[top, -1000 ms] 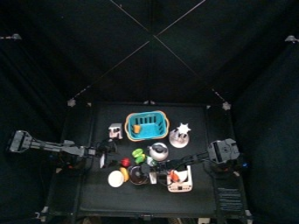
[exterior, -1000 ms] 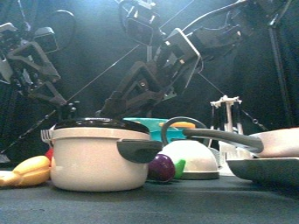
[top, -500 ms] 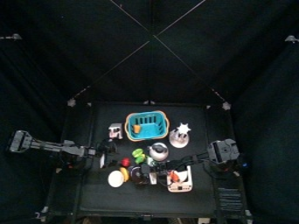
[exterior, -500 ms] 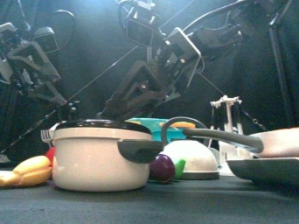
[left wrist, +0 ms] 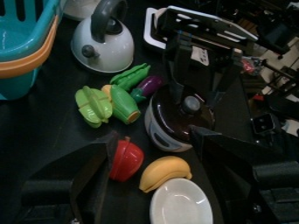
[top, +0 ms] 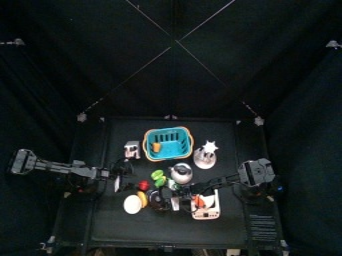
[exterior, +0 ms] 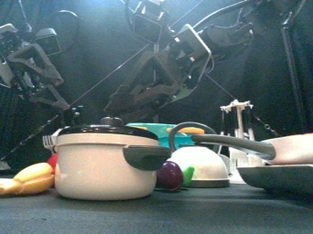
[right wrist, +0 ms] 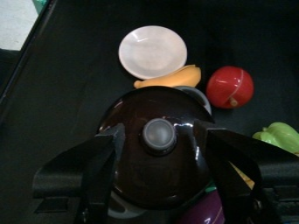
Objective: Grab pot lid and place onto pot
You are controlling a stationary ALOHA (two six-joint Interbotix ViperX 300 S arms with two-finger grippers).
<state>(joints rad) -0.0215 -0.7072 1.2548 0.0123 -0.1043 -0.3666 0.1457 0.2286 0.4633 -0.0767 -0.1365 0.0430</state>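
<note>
The dark pot lid [right wrist: 158,147] lies on the cream pot [exterior: 98,166], its round knob [right wrist: 158,133] facing up. My right gripper [right wrist: 163,171] hangs just above it, open, one jaw on each side of the knob and neither touching it. The left wrist view shows the same pot [left wrist: 177,121] with the right gripper [left wrist: 193,66] over it. In the front view the lid [exterior: 104,132] caps the pot under the right gripper [exterior: 159,87]. My left gripper [left wrist: 158,188] is open and holds nothing, raised off to the pot's left side.
Around the pot lie a white plate [right wrist: 155,51], a banana [right wrist: 170,80], a red apple [right wrist: 230,86] and green vegetables [left wrist: 103,103]. A silver kettle [left wrist: 103,44] and a blue basket [top: 167,143] stand behind. A pan [exterior: 279,154] fills the front right.
The right gripper's jaws have spread wide apart and let go of the lid, which stays on the pot. The left arm has not moved.
</note>
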